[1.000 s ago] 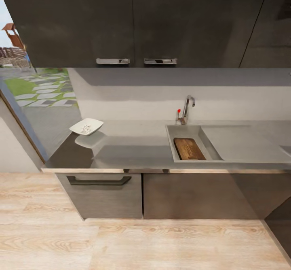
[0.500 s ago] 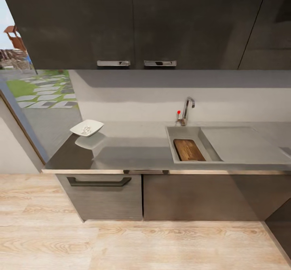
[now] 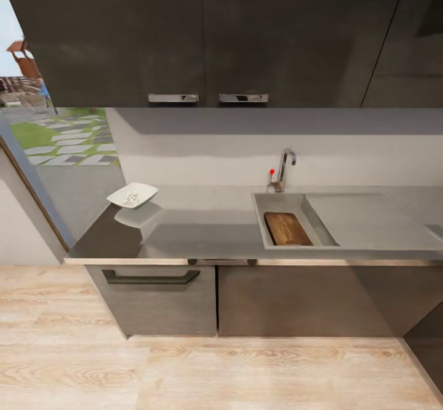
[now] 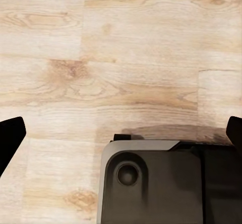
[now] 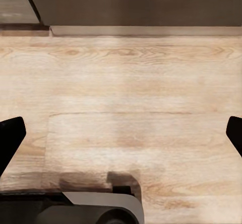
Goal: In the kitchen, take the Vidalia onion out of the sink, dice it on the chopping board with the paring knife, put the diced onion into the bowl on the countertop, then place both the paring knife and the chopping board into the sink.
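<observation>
chopping board flat in sink, long axis front-to-back; both pincers spread apart.

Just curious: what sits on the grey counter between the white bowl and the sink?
Nothing: in the head view, the grey countertop lies bare between the shallow white bowl and the grey sink.

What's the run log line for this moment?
phase: facing counter | chopping board: in sink | bowl: on countertop, holds pale bits | left gripper: open, over floor | right gripper: open, over floor
</observation>
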